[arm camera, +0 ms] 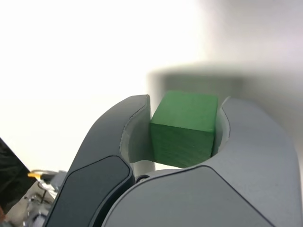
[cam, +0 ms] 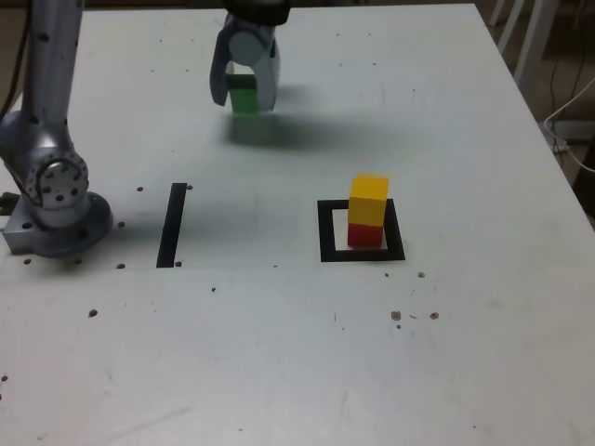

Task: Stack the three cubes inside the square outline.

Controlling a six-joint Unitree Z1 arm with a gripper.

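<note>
Three cubes are in my sight over the white table. With my arm, I have the gripper clenched on the green cube, above the tabletop. Inside the square outline, the yellow cube sits on the red cube.

A grey arm with a rounded, curved-finger gripper.
Dark spots ring the joint above a grey base, and a dark cable shows beside the arm; the gripper's smooth, thick grey fingers have scooped inner faces, while thin dark seams edge a darker, angular panel.
</note>
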